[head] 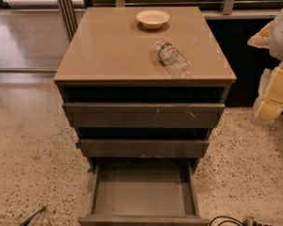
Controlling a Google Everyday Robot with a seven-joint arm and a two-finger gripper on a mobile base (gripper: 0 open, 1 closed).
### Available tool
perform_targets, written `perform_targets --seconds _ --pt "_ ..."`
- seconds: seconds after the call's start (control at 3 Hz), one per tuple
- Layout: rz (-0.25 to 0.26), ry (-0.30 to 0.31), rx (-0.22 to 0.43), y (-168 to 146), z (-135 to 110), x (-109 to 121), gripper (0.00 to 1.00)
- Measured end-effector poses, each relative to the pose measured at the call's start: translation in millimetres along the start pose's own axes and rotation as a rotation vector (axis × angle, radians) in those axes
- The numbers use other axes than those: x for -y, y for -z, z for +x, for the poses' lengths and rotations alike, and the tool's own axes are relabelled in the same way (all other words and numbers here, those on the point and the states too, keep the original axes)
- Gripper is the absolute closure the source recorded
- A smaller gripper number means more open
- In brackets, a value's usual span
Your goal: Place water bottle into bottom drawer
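Observation:
The water bottle (173, 59) is clear, with a white cap and a label band near the neck. It lies on its side on the tan cabinet top (113, 46), near the right front corner, cap pointing back-left. The bottom drawer (144, 192) is pulled out wide toward me and its grey floor is bare. My gripper (272, 95) shows as white and yellowish parts at the right edge of the view, to the right of the cabinet well above top height, apart from the bottle.
A shallow cream bowl (153, 18) stands at the back of the cabinet top. The two upper drawers (144, 114) stick out slightly. Speckled floor surrounds the cabinet. A cable (226, 220) lies at bottom right and a dark rod (30, 216) at bottom left.

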State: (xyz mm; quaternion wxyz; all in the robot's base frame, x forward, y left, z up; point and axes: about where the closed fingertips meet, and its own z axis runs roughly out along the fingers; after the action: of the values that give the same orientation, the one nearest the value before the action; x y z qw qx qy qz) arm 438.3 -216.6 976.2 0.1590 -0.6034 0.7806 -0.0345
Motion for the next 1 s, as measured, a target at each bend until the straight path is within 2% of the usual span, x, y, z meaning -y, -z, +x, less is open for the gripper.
perform_targets --seconds 0.33,0.67,1.0 --pt "0.010 0.009 0.002 -0.4 -4.2 2.7 0.00" --pt "0.033 0.032 0.021 -30.7 -44.5 36.4 0.00" --pt "0.032 -0.016 0.006 -69.3 -79.1 73.9 0.00"
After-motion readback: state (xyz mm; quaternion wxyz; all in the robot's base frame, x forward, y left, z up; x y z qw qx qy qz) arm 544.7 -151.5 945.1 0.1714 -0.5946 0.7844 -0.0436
